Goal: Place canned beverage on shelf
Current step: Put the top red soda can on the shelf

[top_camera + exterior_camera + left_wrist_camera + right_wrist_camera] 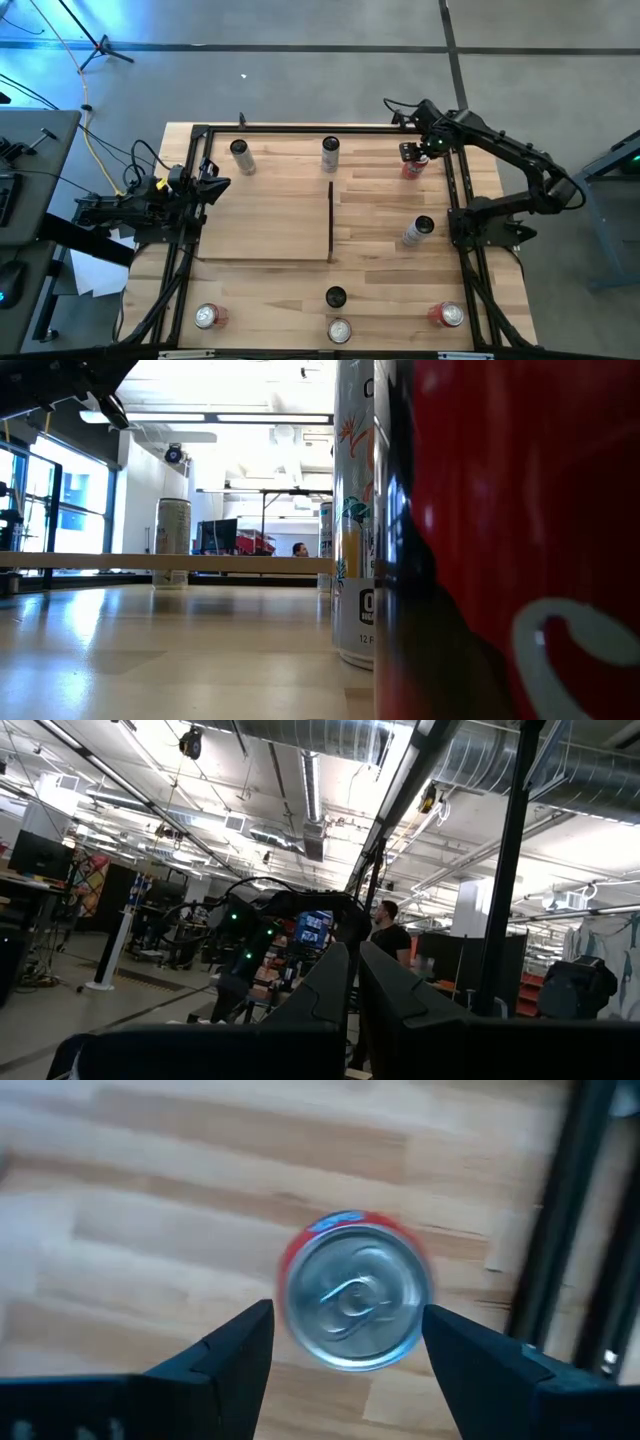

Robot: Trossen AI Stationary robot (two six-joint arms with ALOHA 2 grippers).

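Hovering above an upright red can (355, 1302), the right gripper (345, 1345) spreads its fingers wide on either side. Left gripper (352, 982) waits, fingers together. An off-centre descent could topple the can.

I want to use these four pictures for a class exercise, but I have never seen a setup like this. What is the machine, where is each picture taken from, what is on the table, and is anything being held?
It is a robot with two dark arms at a wooden table. One picture looks straight down; one sits at table height, nearly blocked by a close red can; two come from cameras on the wrists.

Drink cans stand around the table, and a pale wooden shelf lies flat on it.

The right gripper hovers above a red can at the far right, its fingers open on either side of the lid. Nothing is held yet.

The left gripper waits shut at the table's left edge, pointing out into the room, where a person stands.
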